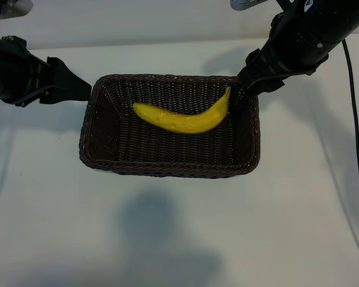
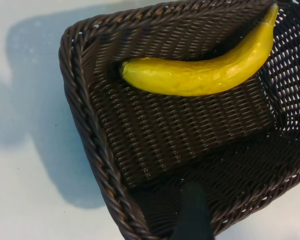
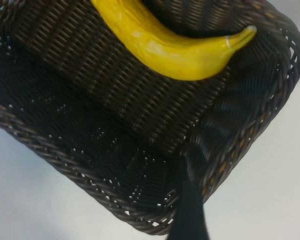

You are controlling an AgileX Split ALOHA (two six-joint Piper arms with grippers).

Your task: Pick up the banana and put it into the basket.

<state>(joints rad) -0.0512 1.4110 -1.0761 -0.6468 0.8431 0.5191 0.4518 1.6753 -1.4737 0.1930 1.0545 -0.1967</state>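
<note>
The yellow banana (image 1: 185, 119) lies on the floor of the dark brown wicker basket (image 1: 167, 170), curved, its stem end toward the far right corner. My left gripper (image 1: 78, 89) hovers just outside the basket's far left corner, open and empty. Above the far right corner my right gripper (image 1: 248, 81) is also open and holds nothing. The left wrist view shows the banana (image 2: 200, 75), the basket rim (image 2: 87, 125) and one dark finger (image 2: 192, 215) over the basket wall. The right wrist view shows the banana (image 3: 165, 50), the rim (image 3: 55, 155) and one finger (image 3: 190, 210) at the corner.
The basket stands in the middle of a white table (image 1: 167, 239). A black cable (image 1: 354, 119) hangs down the right side from the right arm. Both arms' dark bodies fill the two upper corners of the exterior view.
</note>
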